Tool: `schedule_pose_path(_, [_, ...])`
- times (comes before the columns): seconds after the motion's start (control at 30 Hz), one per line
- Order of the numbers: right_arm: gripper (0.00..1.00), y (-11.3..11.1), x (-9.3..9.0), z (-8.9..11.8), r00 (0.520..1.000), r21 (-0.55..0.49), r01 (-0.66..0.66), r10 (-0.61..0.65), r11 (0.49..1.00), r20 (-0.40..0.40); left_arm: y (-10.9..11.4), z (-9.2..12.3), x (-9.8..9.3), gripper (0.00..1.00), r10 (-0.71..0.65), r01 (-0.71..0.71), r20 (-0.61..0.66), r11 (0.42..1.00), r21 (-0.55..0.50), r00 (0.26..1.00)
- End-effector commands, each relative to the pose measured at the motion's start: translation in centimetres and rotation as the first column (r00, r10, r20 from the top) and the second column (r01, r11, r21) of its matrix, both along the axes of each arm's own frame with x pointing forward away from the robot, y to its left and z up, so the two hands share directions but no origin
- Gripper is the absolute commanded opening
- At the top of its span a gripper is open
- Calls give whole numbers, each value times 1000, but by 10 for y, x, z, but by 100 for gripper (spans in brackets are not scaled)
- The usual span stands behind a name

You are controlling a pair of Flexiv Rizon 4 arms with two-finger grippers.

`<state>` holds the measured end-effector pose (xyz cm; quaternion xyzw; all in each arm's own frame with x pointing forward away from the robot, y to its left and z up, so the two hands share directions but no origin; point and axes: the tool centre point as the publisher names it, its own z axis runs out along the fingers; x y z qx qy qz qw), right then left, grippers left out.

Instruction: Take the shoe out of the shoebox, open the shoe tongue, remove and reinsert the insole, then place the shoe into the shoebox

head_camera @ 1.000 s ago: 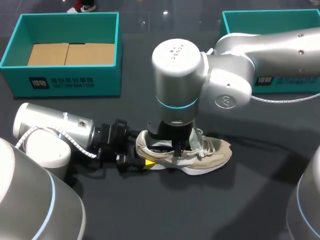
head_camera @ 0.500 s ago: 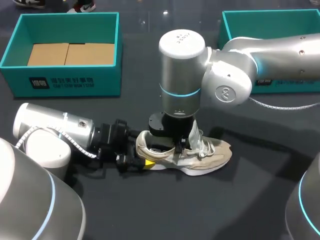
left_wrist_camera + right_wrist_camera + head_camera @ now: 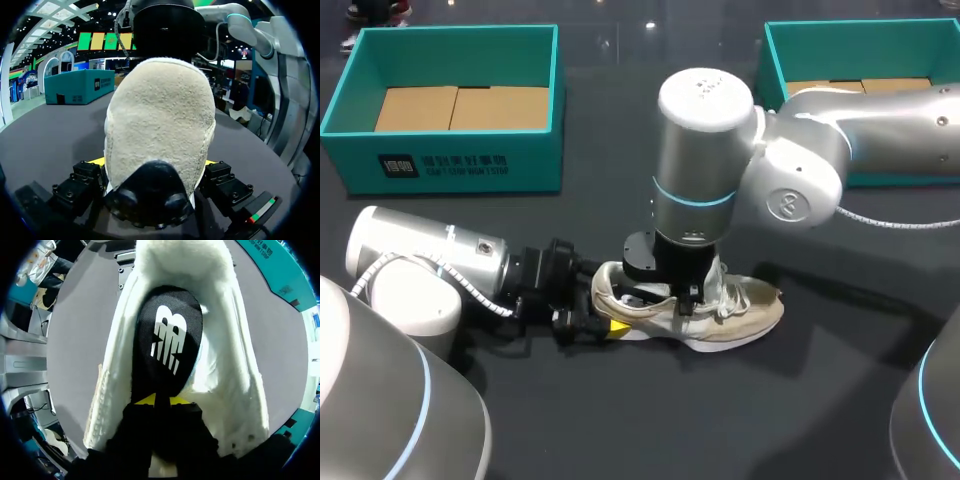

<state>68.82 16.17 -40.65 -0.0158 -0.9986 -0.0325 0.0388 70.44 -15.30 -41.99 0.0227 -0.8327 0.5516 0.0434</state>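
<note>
A beige shoe [image 3: 735, 310] with white laces lies on the dark table, toe to the right. My left gripper [image 3: 603, 302] is at its heel and open. The suede heel [image 3: 160, 120] sits between its fingers [image 3: 85, 177]. My right arm comes in from the right and points straight down into the shoe's mouth. Its gripper [image 3: 682, 296] is half hidden there. In the right wrist view the yellow tips of my right gripper [image 3: 162, 400] stand together, pinched on the black insole [image 3: 167, 335] with its white logo, inside the white lining [image 3: 227, 385].
A teal shoebox [image 3: 460, 160] with a cardboard floor stands at the back left. A second teal box [image 3: 860, 28] is at the back right, partly behind my right arm. Bare table lies in front of the shoe.
My right arm's wrist has shifted to the right above the shoe and its fingers have closed inside it. The left arm and the shoe have stayed put.
</note>
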Motion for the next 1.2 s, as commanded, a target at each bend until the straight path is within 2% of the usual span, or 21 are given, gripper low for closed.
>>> schedule_pose_path(0.03, [0,-18,-24,14,994,133,-36,22,990,105,0,-2,3,0,2,-2,-1,1000,4,1000])
schedule_pose_path(0.3, [0,-15,-12,38,965,259,-163,100,952,242,0,-2,3,0,2,-2,-1,1000,4,1000])
schedule_pose_path(0.57, [0,-16,-4,41,948,333,-230,133,914,290,0,-2,3,0,2,-2,-1,1000,4,1000])
schedule_pose_path(0.73, [0,-17,-2,42,929,390,-295,167,872,330,0,-2,3,0,2,-2,-1,1000,4,1000])
schedule_pose_path(0.97, [0,-7,5,59,896,387,-384,237,838,376,0,-2,3,0,2,-2,-1,1000,4,1000])
schedule_pose_path(1.2, [0,24,13,80,848,332,-491,353,805,396,0,-2,3,0,2,-2,-1,1000,4,1000])
